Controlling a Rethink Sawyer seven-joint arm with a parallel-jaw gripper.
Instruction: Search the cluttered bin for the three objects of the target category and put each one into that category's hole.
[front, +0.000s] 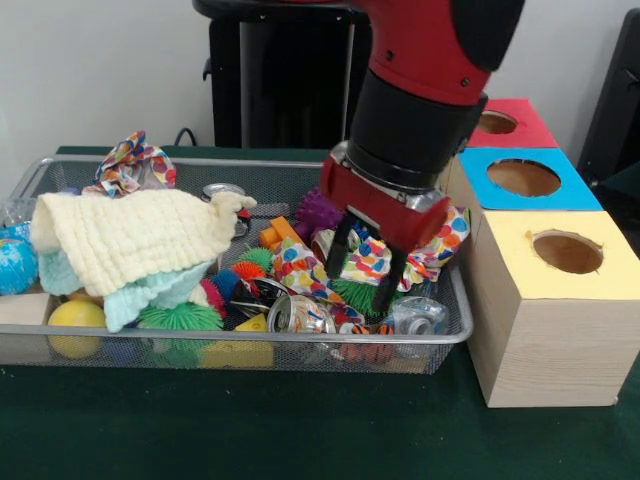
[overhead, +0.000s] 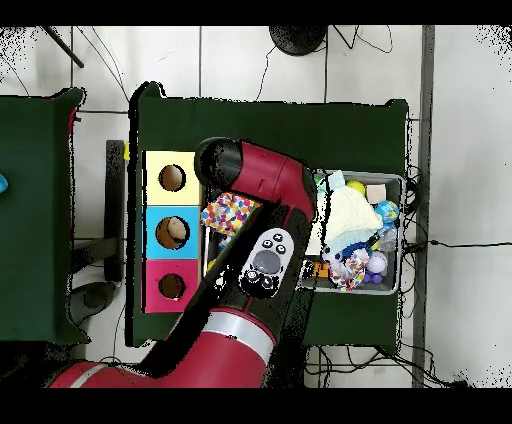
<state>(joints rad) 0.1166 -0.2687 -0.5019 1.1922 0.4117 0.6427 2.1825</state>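
While you scan the front view from the left edge, you meet a blue globe-patterned ball (front: 14, 264) against the wire bin's (front: 300, 342) end, with a yellow ball (front: 75, 327) in the corner below it. Over that end lies a cream knitted cloth (front: 130, 235) on top of a pale mint one (front: 150, 292), and behind them a scrap of bright dotted fabric (front: 130, 163) sticks up above the rim. Below the cloths you see a green spiky ball (front: 180, 318); further along sit an orange spiky ball (front: 248, 270), an orange block (front: 280, 235) and a purple spiky ball (front: 318, 212).

Next comes the gripper (front: 366, 268), hanging from the red and black arm (front: 425, 90) over the bin's right half. You can see its two dark fingers (front: 338, 250) spread apart, holding nothing, their tips just above a crumpled dotted cloth (front: 440, 245) and a second green spiky ball (front: 355, 295). A clear shiny item lies at the front wire below it.

Right of the bin stand three wooden boxes in a row, each with a round hole: yellow (front: 560, 250) nearest the camera, then blue (front: 523, 178), then red (front: 500, 122). From overhead, you see something pale inside the blue box's hole (overhead: 172, 232). You cannot tell from either view which items are the target category.
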